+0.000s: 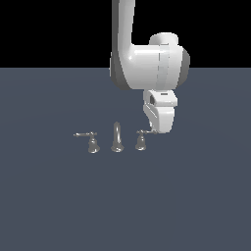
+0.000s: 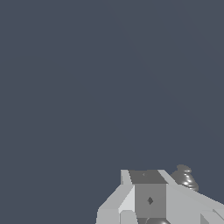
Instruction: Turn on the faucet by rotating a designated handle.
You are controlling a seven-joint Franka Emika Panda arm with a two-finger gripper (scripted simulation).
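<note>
From where I stood, the end effector (image 1: 156, 128) covered the far end of the handle (image 1: 141, 139), so its jaws could not be read. In the wrist view the end effector (image 2: 148, 199) ran off the picture's edge, and it hid all but one bell-shaped base (image 2: 185, 177).

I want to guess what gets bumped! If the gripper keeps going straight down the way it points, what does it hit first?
Probably the handle: the gripper hangs right at its thin lever, at the exterior view's right of the spout. Depth is unclear, so it might slip past and meet the dark floor instead.
</note>
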